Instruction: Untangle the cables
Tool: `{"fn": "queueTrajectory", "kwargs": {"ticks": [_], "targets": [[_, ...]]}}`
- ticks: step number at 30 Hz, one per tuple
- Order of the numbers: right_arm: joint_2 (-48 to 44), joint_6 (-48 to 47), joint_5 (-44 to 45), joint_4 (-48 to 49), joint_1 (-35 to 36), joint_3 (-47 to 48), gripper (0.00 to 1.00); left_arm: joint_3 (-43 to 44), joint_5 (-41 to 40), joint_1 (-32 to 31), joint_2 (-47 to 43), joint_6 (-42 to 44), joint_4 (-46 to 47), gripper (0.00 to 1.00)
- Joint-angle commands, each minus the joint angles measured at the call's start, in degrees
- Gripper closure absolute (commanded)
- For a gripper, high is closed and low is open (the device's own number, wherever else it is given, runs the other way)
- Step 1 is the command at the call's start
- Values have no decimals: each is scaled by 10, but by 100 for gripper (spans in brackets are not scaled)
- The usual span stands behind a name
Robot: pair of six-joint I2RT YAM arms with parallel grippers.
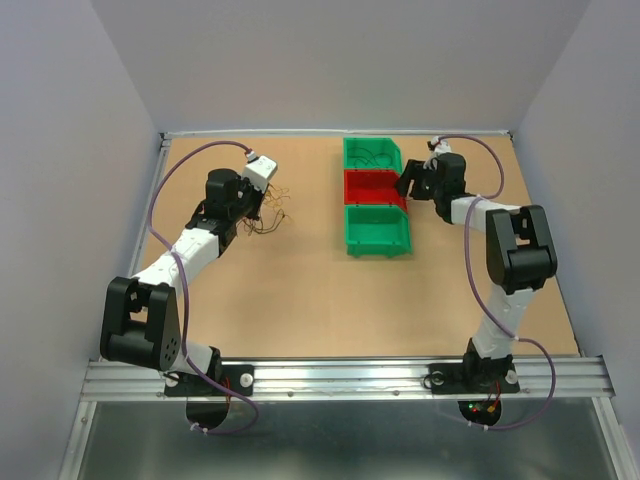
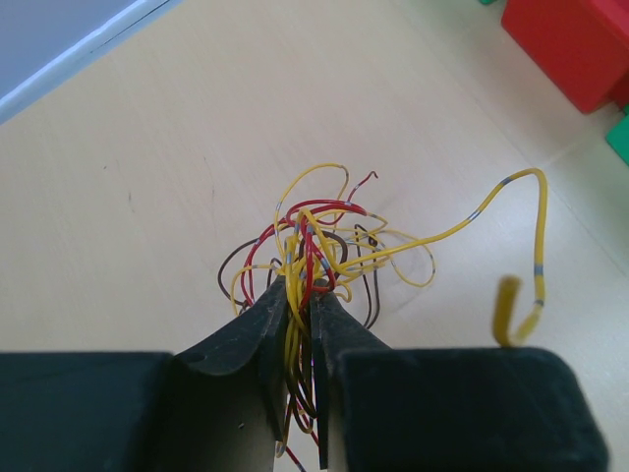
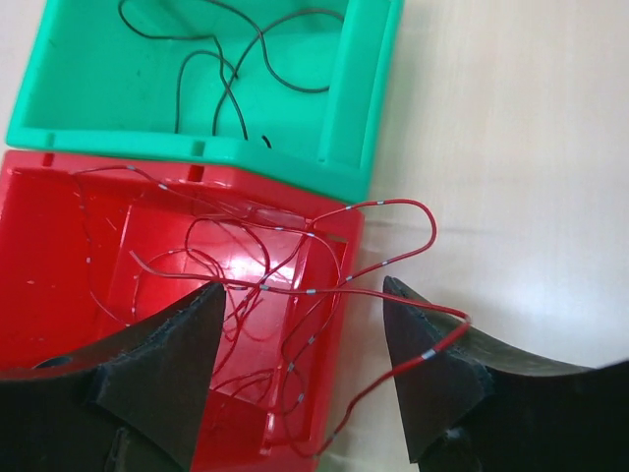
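Left gripper (image 2: pixel 303 285) tight on cables (image 2: pixel 305 258), bundle straight ahead; right gripper (image 3: pixel 302 285) wide, released.

grey-banded yellow, red, brown cables (image 2: pixel 305 246); green bins (image 1: pixel 380 232); red bin (image 1: pixel 370 190).

Three open bins stand in one touching row, right of centre on my tan table (image 1: pixel 320 300): far green bin (image 1: pixel 348 156), red bin (image 1: pixel 351 189), near green bin (image 1: pixel 378 232). An aluminium rail (image 1: pixel 340 378) borders the near edge. Pale walls (image 1: pixel 330 60) enclose three sides.
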Motion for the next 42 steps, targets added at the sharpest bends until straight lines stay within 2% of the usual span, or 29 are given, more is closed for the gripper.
{"fn": "queueTrajectory", "kwargs": {"ticks": [1, 3, 6, 7, 10, 11, 14, 18, 22, 26, 33, 37, 42], "targets": [[27, 19, -43, 17, -2, 58, 34, 3, 5, -4, -23, 8, 17, 77], [41, 20, -52, 8, -2, 68, 39, 3, 3, -4, -22, 8, 17, 77], [38, 8, -69, 5, -2, 69, 64, 4, 3, -4, -21, 8, 17, 77], [33, 3, -72, 6, -1, 68, 79, 4, 2, -5, -21, 8, 17, 77], [9, -17, -57, 2, 8, 51, 97, 4, 1, -5, -21, 8, 17, 77], [2, -29, -46, -4, 14, 46, 99, 5, 1, -6, -21, 8, 17, 77], [-17, -71, -18, -25, 40, 45, 100, 5, 0, -6, -20, 8, 17, 77], [-3, -109, -37, -86, 61, 92, 99, 5, 0, -7, -21, 8, 16, 77], [46, -162, -70, -213, 72, 177, 99, 7, -2, -8, -17, 8, 16, 77], [106, -229, -46, -284, 96, 245, 100, 10, -3, -8, -12, 10, 13, 77], [189, -256, -41, -397, 105, 328, 99, 9, -3, -8, -11, 11, 13, 77], [250, -261, 9, -469, 109, 405, 99, 10, -3, -9, -11, 12, 12, 77], [277, -265, 25, -488, 115, 429, 98, 9, -5, -10, -14, 12, 12, 77]]}}
